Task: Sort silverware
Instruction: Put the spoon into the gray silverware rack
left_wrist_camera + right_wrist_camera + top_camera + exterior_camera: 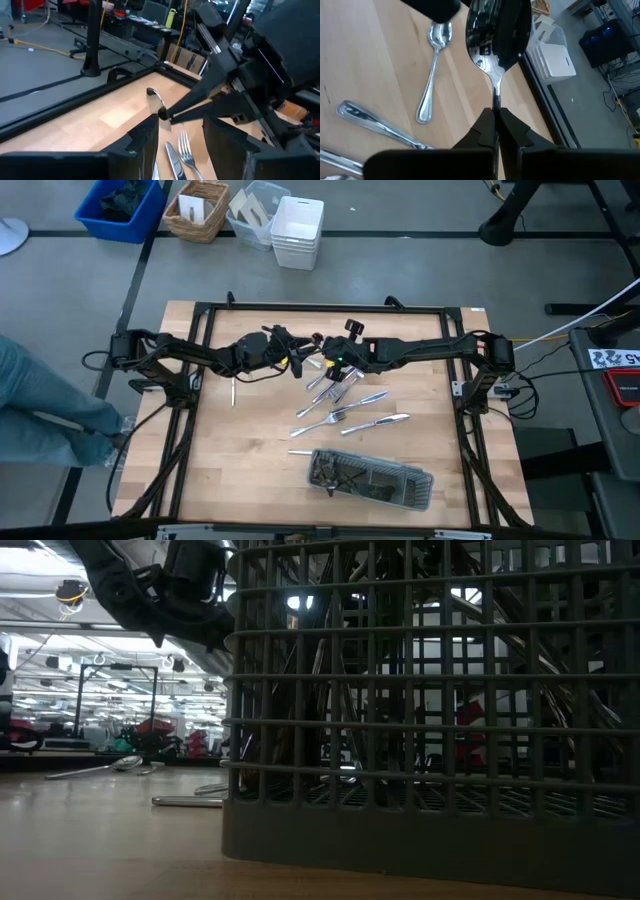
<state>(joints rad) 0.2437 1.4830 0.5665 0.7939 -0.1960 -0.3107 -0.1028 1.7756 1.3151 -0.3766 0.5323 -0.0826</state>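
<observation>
1. A person's leg in blue jeans (pixel 40 405) stands at nine o'clock, off the wooden bench (pixel 250 470).
2. The left tool (pixel 297 361) reaches in from nine o'clock to the bench's upper middle; its two fingers (pixel 145 137) are spread apart and hold nothing.
3. Between those spread fingers sits a spoon (pixel 496 30), lifted off the bench.
4. The right tool (pixel 318 362) comes in from three o'clock, tip to tip with the left one, with its fingers pressed together on the spoon's handle just below the bowl.
5. Loose silverware (pixel 345 405), forks, knives and spoons, lies scattered just below the tools, toward the bench's centre; one piece (pixel 233 391) lies apart, toward nine o'clock.
6. A dark grey mesh tray (pixel 372 478) sits at six o'clock, with several pieces inside.
</observation>
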